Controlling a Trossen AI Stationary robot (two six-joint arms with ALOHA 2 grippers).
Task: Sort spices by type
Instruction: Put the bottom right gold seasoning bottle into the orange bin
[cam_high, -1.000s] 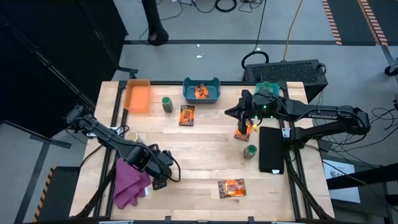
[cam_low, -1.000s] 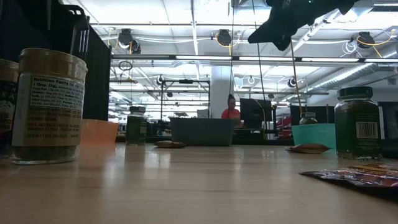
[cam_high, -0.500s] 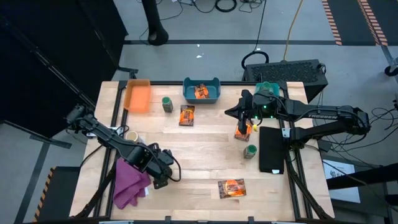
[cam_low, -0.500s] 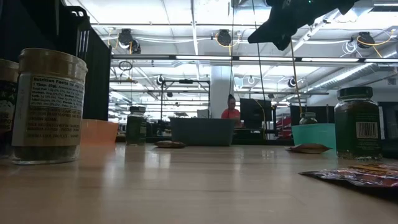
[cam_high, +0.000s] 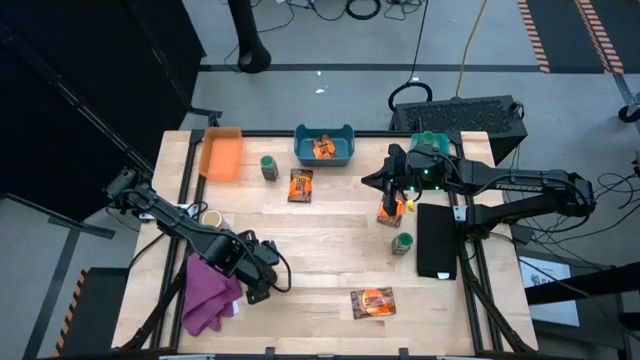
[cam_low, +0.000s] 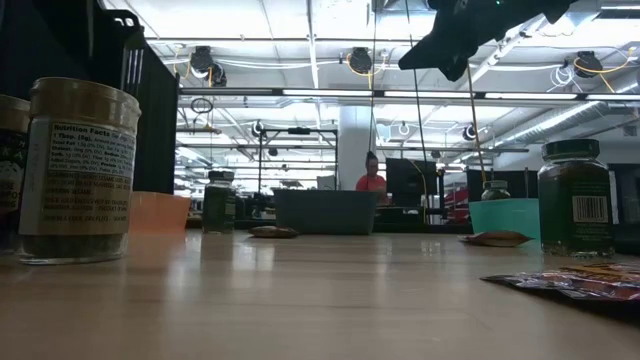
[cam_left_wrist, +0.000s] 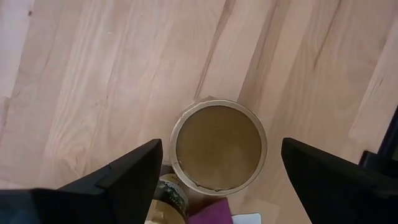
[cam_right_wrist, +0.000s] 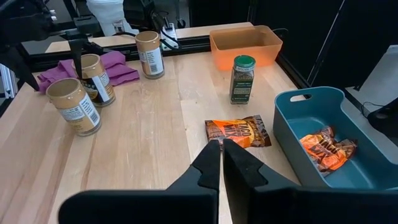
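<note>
Nothing has moved: your left claw (cam_left_wrist: 214, 171) stays wide open over the tan jar (cam_left_wrist: 218, 145); your right claw (cam_right_wrist: 221, 152) stays shut, empty.

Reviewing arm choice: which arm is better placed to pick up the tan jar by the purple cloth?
Left. Its gripper hangs directly over that tan jar with jaws open either side; the right gripper is shut across the table.

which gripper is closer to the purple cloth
Left. The left gripper hangs right beside the purple cloth at the table's near-left corner, open over a tan jar. The right gripper is far across the table, shut, above a packet.
</note>
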